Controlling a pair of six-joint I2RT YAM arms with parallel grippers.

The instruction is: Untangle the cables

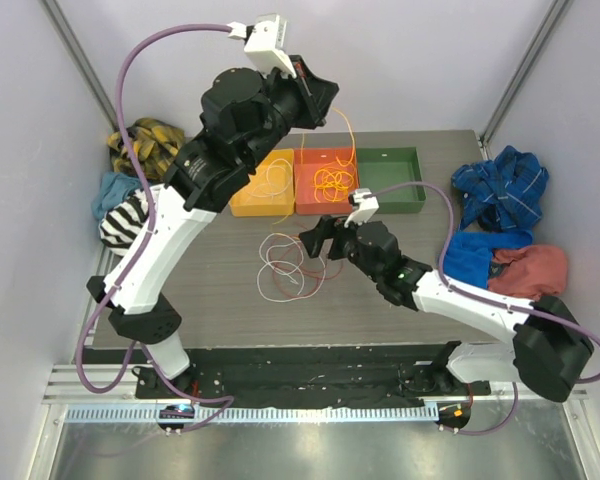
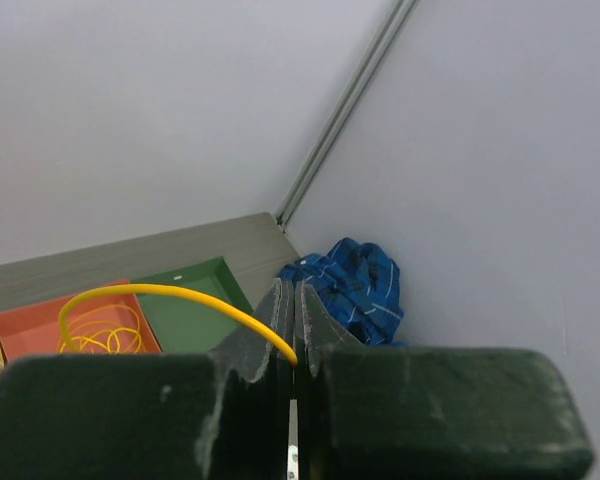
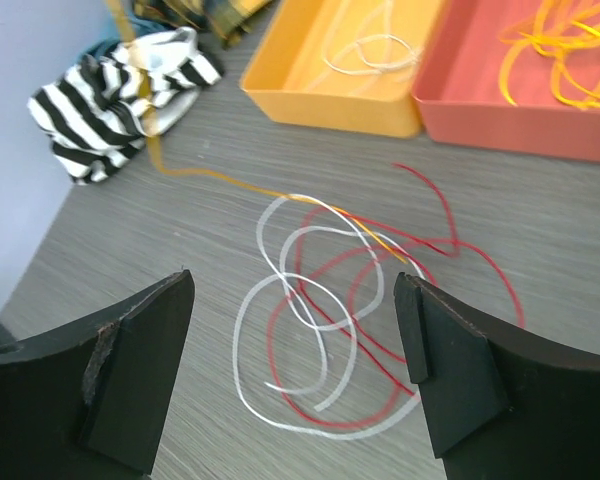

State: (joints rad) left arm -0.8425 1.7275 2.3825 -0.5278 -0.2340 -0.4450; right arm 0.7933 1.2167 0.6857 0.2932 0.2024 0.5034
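A tangle of white cable (image 3: 242, 335) and red cable (image 3: 462, 246) lies in loose loops on the grey table (image 1: 220, 270). From it a yellow-orange strand (image 3: 230, 181) runs out toward the left. My right gripper (image 3: 292, 290) hovers well above this tangle (image 1: 290, 265), open, with nothing between its fingers. My left gripper (image 1: 320, 100) is raised high over the trays, shut on a yellow cable (image 2: 160, 292). That cable hangs down in an arc (image 1: 352, 135) toward the red tray (image 1: 325, 209), which holds more yellow loops (image 1: 332, 180).
A yellow tray (image 1: 263, 207) with a white cable (image 3: 375, 50) and a green tray (image 1: 390, 206) flank the red one. Cloths lie at the table's sides: striped (image 1: 125, 215) and yellow plaid (image 1: 145, 140) on the left, blue plaid (image 1: 500, 185), blue (image 1: 475, 255) and salmon (image 1: 530, 268) on the right.
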